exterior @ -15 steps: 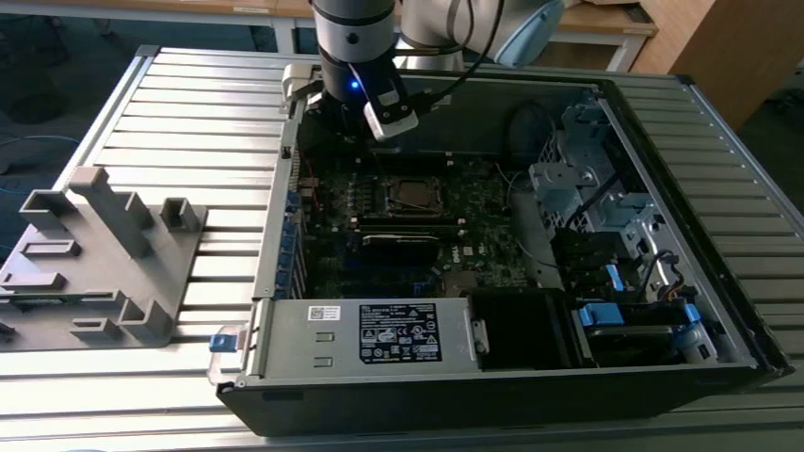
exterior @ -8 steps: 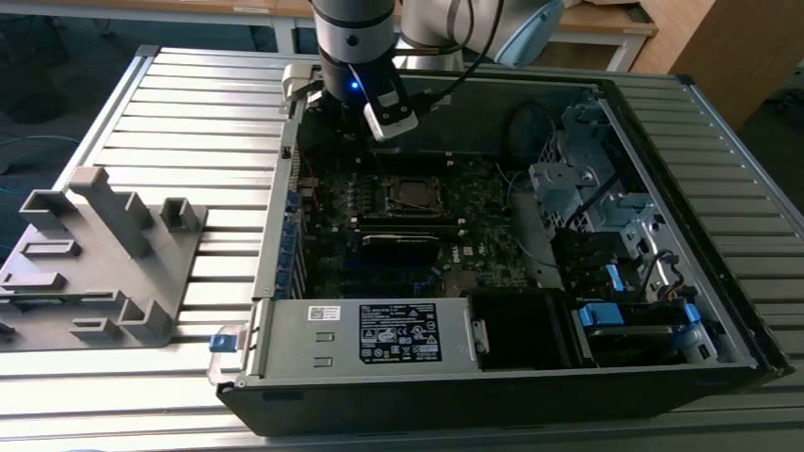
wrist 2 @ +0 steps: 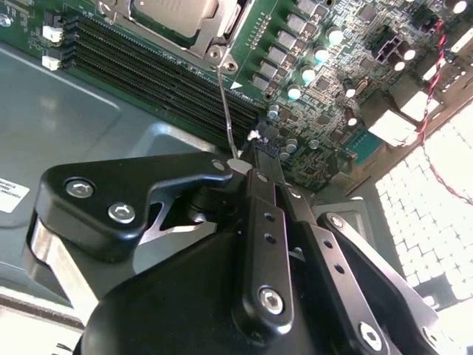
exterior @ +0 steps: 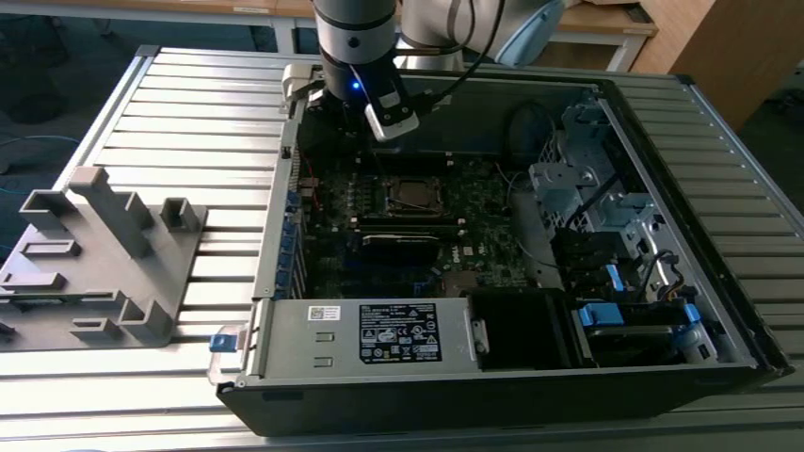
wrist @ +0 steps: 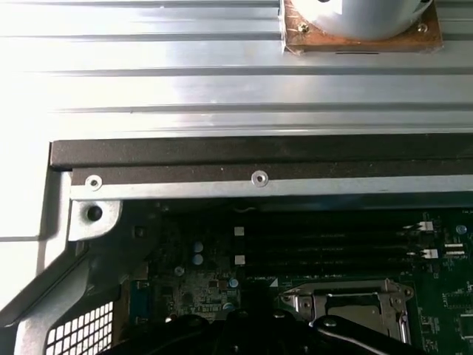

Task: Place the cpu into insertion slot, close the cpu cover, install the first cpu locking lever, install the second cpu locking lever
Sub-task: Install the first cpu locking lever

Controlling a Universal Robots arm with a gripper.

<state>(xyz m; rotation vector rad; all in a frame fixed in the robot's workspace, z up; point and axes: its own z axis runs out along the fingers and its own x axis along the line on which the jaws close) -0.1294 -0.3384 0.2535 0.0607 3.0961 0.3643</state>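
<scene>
In the exterior view my gripper (exterior: 367, 149) hangs inside the open computer case, just behind the cpu socket (exterior: 412, 193) on the motherboard. The cpu (wrist 2: 174, 11), with a dull silver-tan top, lies in the socket. The cpu cover (wrist 2: 214, 35), a silver frame, lies flat around it and shows again in the first wrist view (wrist: 347, 299). A thin wire locking lever (wrist 2: 228, 111) rises from the socket's corner to my fingertips. My gripper (wrist 2: 244, 164) looks shut on the lever's end. A second silver lever (wrist: 362, 330) runs along the socket's side.
The case sits on a slatted metal table (exterior: 188, 104). A labelled power supply (exterior: 377, 334) fills the near end, and drive cages (exterior: 603, 217) stand at the exterior view's right. A grey plastic fixture (exterior: 101, 254) stands outside the case, on the exterior view's left. The case wall (wrist: 259, 174) is close behind my gripper.
</scene>
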